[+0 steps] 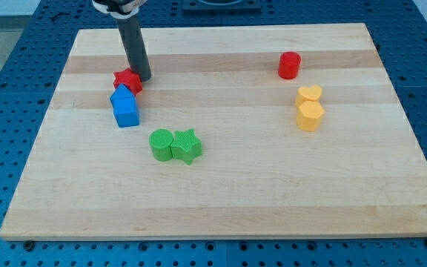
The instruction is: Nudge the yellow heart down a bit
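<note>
The yellow heart (pixel 310 93) lies on the wooden board (pixel 221 200) at the view's right, touching a yellow hexagon (pixel 310 116) just below it. My tip (pixel 142 78) is far to the left of the heart, at the view's upper left, right beside the red star (pixel 127 79). The dark rod rises from there to the view's top edge.
A blue house-shaped block (pixel 124 106) sits just below the red star. A green cylinder (pixel 161 144) and a green star (pixel 187 145) touch near the middle. A red cylinder (pixel 289 65) stands above and left of the yellow heart.
</note>
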